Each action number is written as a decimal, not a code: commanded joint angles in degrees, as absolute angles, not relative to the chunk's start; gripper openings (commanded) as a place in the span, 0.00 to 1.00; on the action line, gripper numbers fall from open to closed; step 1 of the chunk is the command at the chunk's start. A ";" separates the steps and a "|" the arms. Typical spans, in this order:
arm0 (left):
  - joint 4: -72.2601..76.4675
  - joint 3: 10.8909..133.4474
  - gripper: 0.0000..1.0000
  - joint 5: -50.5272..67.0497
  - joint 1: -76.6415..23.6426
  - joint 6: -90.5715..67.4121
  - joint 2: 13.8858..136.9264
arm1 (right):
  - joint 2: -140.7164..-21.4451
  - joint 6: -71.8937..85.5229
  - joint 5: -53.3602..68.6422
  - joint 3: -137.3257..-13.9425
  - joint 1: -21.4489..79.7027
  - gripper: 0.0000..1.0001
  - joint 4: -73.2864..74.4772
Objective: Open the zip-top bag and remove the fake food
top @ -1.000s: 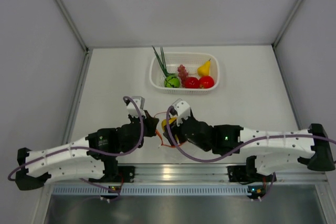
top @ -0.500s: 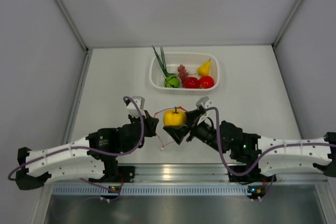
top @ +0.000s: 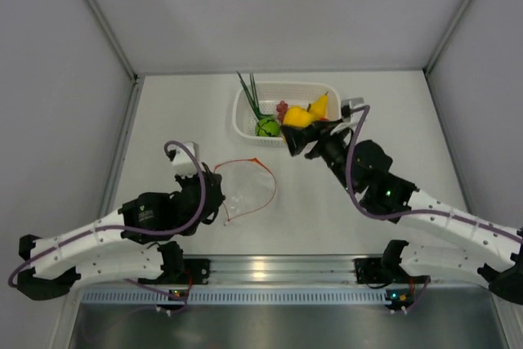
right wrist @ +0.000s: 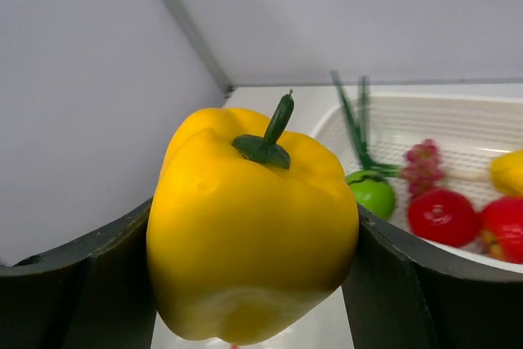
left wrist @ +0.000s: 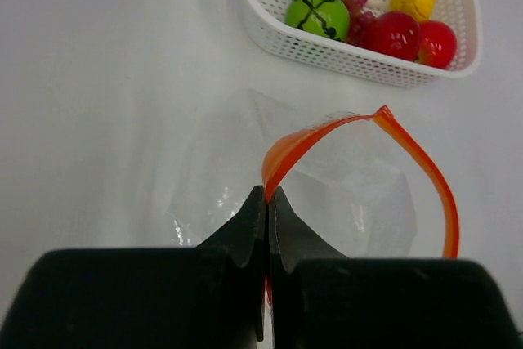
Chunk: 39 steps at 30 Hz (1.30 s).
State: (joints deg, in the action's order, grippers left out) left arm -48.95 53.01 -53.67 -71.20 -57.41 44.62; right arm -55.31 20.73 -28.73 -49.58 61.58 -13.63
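Here, the right gripper is clasping a yellow plastic pepper; the left gripper is pinching the orange strip of a clear zip-top bag.

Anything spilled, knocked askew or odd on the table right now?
Nothing stands out. The bag lies open and looks empty, its orange strip pinched by the left gripper. The right gripper holds the yellow pepper at the basket. Only the green stalks poke out over its far rim.
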 commanded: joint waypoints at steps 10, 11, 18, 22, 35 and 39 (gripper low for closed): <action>-58.36 59.77 0.00 -64.07 -57.84 -44.49 41.31 | -83.65 24.35 -5.80 -71.53 29.45 0.46 9.05; -58.27 59.59 0.00 -64.68 -57.05 -43.69 41.40 | -88.54 24.08 -5.63 -75.63 29.10 0.47 9.75; -58.27 59.24 0.00 -63.72 -43.52 -36.83 50.52 | -112.12 21.45 -5.36 -98.67 28.57 0.55 19.94; -58.18 60.03 0.00 -61.61 -38.33 -37.00 58.43 | -121.71 21.80 -5.98 -108.71 28.65 0.66 24.25; -57.66 63.54 0.00 -61.26 -35.95 -45.96 70.83 | -108.92 14.77 -17.30 -104.28 28.56 0.99 26.54; -57.57 65.12 0.00 -59.24 -36.38 -47.98 75.31 | -96.44 13.18 -14.16 -91.87 27.86 0.99 24.17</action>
